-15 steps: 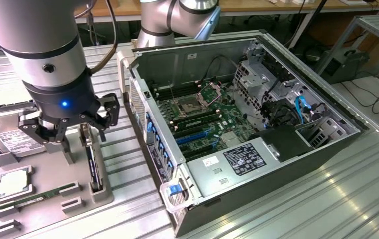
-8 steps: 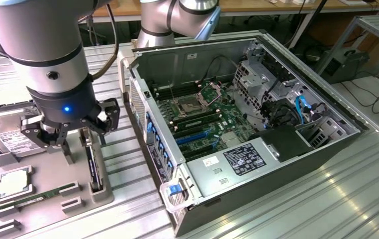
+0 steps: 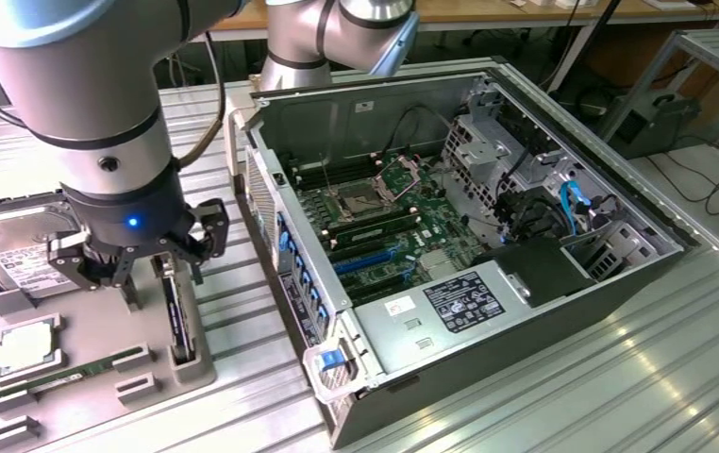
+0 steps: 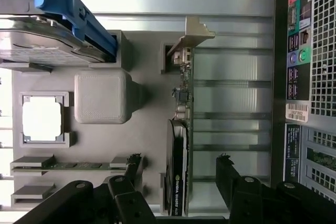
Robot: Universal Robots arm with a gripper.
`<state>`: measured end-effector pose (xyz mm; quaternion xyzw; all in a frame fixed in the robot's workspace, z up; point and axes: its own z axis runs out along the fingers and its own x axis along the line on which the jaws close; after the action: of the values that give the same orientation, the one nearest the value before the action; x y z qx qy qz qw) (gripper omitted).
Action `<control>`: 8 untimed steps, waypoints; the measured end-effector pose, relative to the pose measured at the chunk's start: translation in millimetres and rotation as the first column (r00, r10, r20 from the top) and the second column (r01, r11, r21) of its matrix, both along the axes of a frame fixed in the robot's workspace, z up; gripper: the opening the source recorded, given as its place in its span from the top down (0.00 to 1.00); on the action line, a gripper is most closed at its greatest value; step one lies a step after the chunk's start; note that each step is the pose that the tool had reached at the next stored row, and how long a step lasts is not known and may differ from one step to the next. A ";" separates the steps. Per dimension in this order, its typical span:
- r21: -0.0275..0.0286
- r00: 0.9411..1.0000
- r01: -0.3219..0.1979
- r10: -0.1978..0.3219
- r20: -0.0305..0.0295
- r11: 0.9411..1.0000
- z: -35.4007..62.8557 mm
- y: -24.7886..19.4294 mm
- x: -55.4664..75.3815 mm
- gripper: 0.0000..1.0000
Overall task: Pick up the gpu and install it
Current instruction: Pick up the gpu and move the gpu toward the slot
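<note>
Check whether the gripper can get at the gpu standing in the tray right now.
Probably yes. The gripper hangs over the gpu, jaws open, one on each side of the card, nothing else between them. The card stands on edge in its tray slot, top edge free.

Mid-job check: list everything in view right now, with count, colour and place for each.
gpu: one, dark with silver bracket, standing on edge in the holder tray's slot nearest the computer case.
hard drive: one, silver with blue carrier, on the tray.
processor chip: one, pale silver, in a square tray pocket.
RAM stick: one, green, in a tray slot.
holder tray: one, grey, on the table beside the case.
computer case: one, black and silver, open, exterior view's right of the tray.
table: one, silver slats, under everything.
robot arm: two, silver-grey, one above the tray, one in the background behind the case.
gripper: one, black, open, straddling the gpu without touching.
</note>
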<state>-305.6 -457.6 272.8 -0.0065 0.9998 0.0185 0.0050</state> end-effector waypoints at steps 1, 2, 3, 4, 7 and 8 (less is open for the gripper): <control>0.000 1.000 0.000 0.000 0.000 1.000 -1.7 0.0 0.0 0.32; -0.001 1.000 0.000 0.000 0.000 1.000 -3.6 0.1 0.0 0.32; -0.001 1.000 0.001 -0.001 -0.001 1.000 -5.4 0.1 -0.1 0.32; -0.002 1.000 0.002 -0.002 -0.001 1.000 -7.3 0.1 -0.1 0.32; -0.003 1.000 0.006 -0.006 -0.002 1.000 -12.7 0.2 -0.1 0.32; -0.003 1.000 0.006 -0.006 -0.002 1.000 -14.8 0.2 -0.2 0.32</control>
<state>-305.7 -457.3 258.0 -0.0034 0.9998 0.0170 0.0040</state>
